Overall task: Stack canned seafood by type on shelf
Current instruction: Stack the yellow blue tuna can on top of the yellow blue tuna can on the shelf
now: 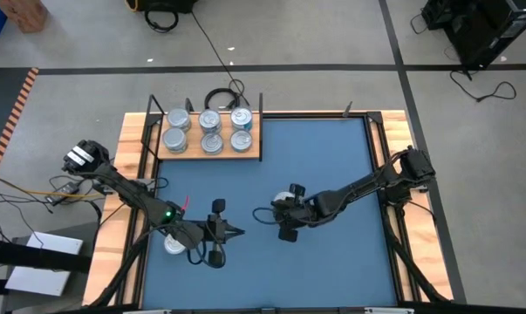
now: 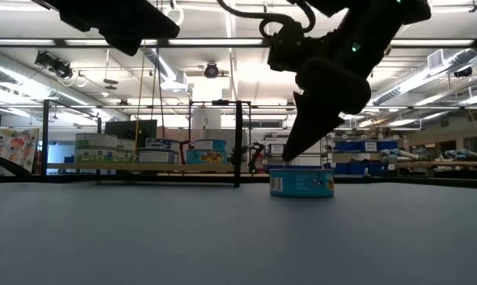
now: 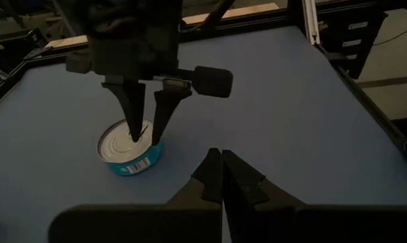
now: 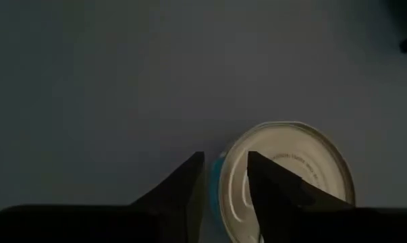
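Fingers of my right gripper [image 3: 143, 128] stand a little apart, slanting down over a blue-labelled tin [image 3: 129, 150] on the blue table mat [image 1: 332, 157]. In the left wrist view one fingertip hovers just above the shiny lid near its middle and the other comes down by the rim; my own wrist view shows one finger over the lid and one just outside the wall of the tin [image 4: 284, 182]. The jaws are not clamped on it; the tin sits flat on the mat, and in the low view it stands alone in front of the shelf [image 2: 143, 167].

My left gripper [image 1: 234, 232] hangs over the near left part of the mat, fingers pressed together and empty, pointing toward the right arm. Another tin [image 1: 174, 244] lies beside my left arm near the mat's left edge.

On the wooden shelf [image 1: 206, 155] at the far left corner stand six tins [image 1: 210, 131] in two rows of three.
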### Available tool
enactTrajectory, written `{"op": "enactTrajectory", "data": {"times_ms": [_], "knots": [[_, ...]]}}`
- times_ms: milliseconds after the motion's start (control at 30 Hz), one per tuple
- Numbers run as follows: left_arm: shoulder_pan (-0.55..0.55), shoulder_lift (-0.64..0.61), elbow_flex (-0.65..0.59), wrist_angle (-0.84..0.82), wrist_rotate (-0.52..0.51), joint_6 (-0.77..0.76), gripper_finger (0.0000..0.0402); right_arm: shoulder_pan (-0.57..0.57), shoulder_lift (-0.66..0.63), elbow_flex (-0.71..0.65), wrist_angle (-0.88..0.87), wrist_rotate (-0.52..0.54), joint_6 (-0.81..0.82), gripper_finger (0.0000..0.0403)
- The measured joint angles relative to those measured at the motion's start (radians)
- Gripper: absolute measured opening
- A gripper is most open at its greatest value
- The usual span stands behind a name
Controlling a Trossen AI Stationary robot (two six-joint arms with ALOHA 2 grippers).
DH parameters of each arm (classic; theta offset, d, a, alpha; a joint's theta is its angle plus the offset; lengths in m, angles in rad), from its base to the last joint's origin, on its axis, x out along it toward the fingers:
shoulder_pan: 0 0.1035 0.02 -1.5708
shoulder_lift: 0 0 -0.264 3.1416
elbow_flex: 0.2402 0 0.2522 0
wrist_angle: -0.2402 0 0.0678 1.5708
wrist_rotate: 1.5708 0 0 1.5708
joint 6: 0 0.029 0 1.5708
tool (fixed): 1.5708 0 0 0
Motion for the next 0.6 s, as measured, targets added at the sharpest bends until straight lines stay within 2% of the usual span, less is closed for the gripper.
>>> {"op": "enactTrajectory", "data": {"times_ms": [267,367,467,600], "knots": [[0.000,0.000,0.000,-0.050,-0.023,-0.014,0.0003,-0.014,0.084,0.003,0.040,0.036,0.005,0.0126],[0.000,-0.001,0.000,-0.058,-0.030,-0.021,0.0003,-0.018,0.102,0.006,0.043,0.054,0.006,0.0116],[-0.002,-0.001,0.000,-0.066,-0.035,-0.028,0.0003,-0.024,0.104,0.006,0.036,0.059,0.007,0.0083],[-0.011,-0.003,0.000,-0.064,-0.043,-0.032,0.0003,-0.037,0.098,0.005,0.034,0.034,0.001,0.0018]]}}
